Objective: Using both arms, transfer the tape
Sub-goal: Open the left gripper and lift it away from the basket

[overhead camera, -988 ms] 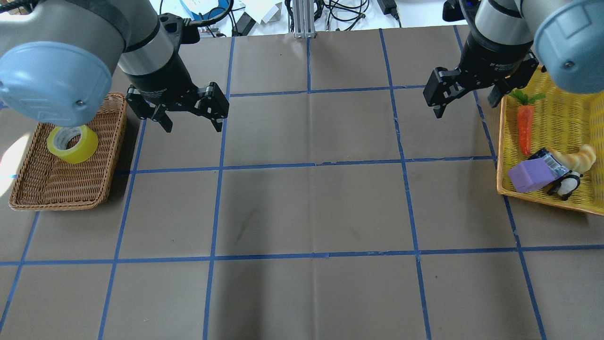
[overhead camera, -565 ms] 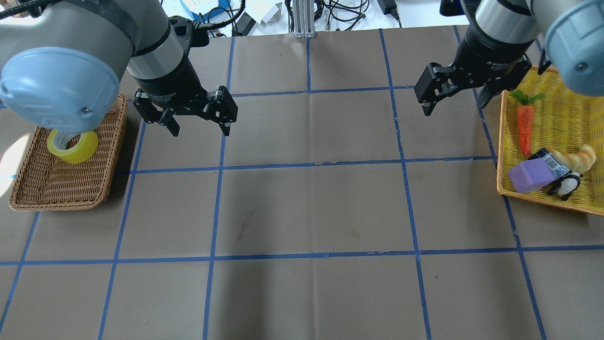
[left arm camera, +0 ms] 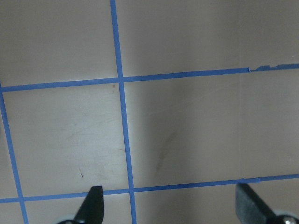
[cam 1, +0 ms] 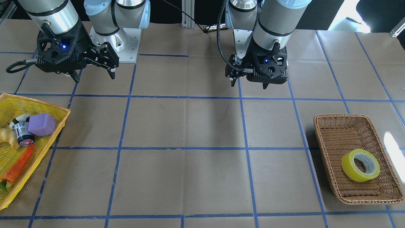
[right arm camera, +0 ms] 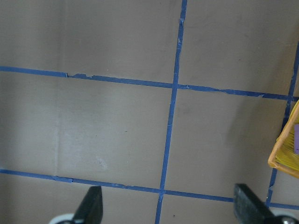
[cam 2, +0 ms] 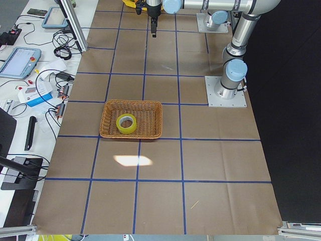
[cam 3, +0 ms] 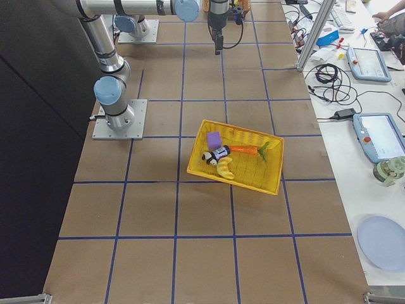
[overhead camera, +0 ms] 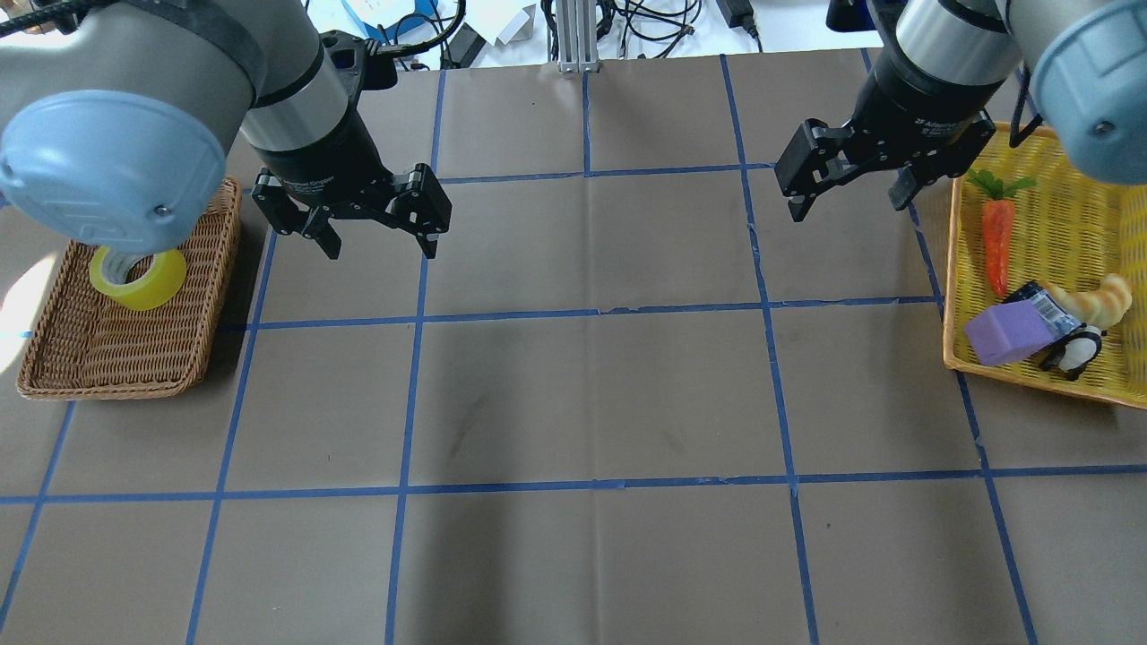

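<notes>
The yellow tape (overhead camera: 143,285) lies flat in a brown wicker basket (overhead camera: 116,387) at the table's left, partly hidden by my left arm's joint cap. It shows fully in the front-facing view (cam 1: 360,165) and in the exterior left view (cam 2: 126,123). My left gripper (overhead camera: 381,249) hangs open and empty above the table, to the right of the basket and apart from it; it also shows in the front-facing view (cam 1: 249,85) and the left wrist view (left arm camera: 171,207). My right gripper (overhead camera: 847,208) is open and empty, left of the yellow basket; it also shows in the front-facing view (cam 1: 95,77) and the right wrist view (right arm camera: 169,205).
A yellow basket (overhead camera: 952,269) at the table's right holds an orange carrot (overhead camera: 997,237), a purple cube (overhead camera: 1008,333), a croissant (overhead camera: 1095,300) and a small penguin toy (overhead camera: 1075,351). Brown paper with blue tape lines covers the table. Cables and devices lie beyond the far edge.
My left gripper has moved only slightly right, away from the wicker basket. My right gripper has moved only slightly left, away from the yellow basket. Both stay open. The tape has not moved.
</notes>
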Action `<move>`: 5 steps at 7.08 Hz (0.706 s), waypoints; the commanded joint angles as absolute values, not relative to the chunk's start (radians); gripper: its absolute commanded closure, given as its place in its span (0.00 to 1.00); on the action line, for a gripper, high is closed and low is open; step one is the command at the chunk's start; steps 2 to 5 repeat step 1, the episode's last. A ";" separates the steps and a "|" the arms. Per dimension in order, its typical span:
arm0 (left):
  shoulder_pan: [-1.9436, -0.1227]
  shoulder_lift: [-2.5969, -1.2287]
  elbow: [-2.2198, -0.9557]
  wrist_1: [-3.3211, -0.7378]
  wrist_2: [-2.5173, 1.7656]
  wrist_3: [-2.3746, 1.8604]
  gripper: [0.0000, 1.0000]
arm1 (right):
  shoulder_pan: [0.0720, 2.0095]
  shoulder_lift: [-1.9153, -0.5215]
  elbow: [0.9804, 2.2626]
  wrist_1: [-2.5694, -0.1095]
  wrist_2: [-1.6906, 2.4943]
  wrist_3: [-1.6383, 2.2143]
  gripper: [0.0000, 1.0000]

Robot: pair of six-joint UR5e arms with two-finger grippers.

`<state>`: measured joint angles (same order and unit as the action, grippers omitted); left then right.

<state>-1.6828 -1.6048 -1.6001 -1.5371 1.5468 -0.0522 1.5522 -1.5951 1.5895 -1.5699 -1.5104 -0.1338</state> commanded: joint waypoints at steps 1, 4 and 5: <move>-1.683 -1.605 -1.601 -1.537 1.549 -0.052 0.00 | 1.554 -1.595 1.592 -1.571 -1.509 -0.135 0.01; -1.683 -1.605 -1.601 -1.537 1.549 -0.052 0.00 | 1.554 -1.595 1.592 -1.571 -1.509 -0.135 0.01; -1.683 -1.605 -1.601 -1.537 1.549 -0.052 0.00 | 1.554 -1.595 1.592 -1.571 -1.509 -0.135 0.01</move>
